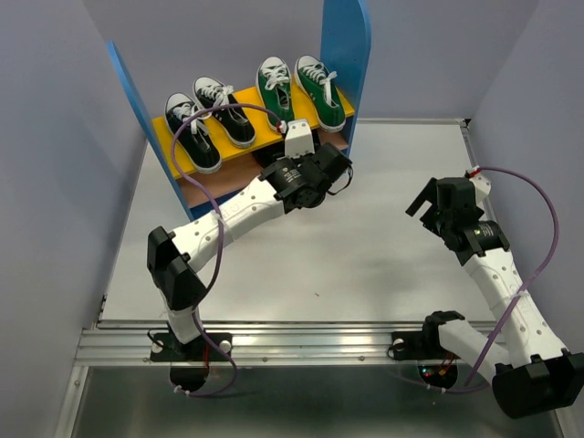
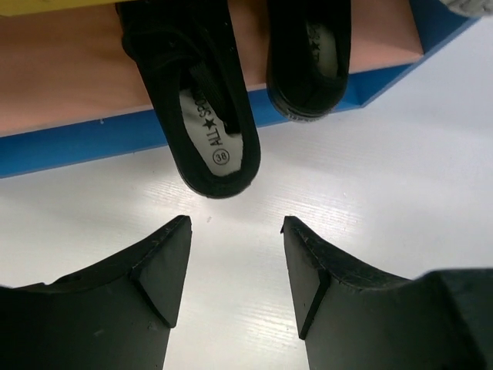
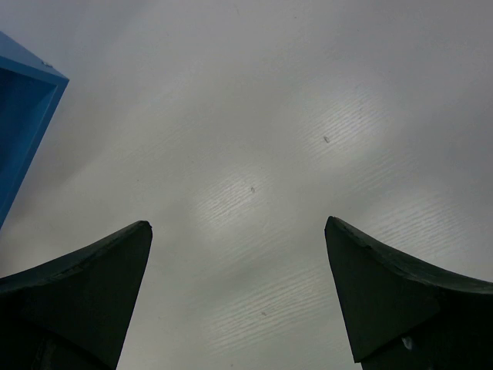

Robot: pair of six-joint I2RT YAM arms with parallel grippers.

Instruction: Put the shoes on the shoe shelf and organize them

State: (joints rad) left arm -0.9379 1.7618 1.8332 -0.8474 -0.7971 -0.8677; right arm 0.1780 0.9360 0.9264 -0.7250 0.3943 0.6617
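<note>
The shoe shelf [image 1: 345, 46] stands at the table's far left. On its yellow upper board sit two black sneakers [image 1: 208, 120] and two green sneakers [image 1: 301, 87], all with white laces. Two all-black shoes [image 2: 208, 116] [image 2: 308, 54] rest on the pinkish lower board [image 2: 69, 69], heels toward me and jutting over its front edge. My left gripper [image 2: 235, 223] hovers just in front of those heels, open, with only table between its fingers. Out on the table at the right, my right gripper [image 3: 239, 223] is wide open and holds nothing.
The shelf's blue base edge [image 2: 77, 142] runs along the table in front of the lower board. A blue panel corner [image 3: 23, 116] shows at the left of the right wrist view. A purple cable [image 1: 228, 114] loops over the shelf's front.
</note>
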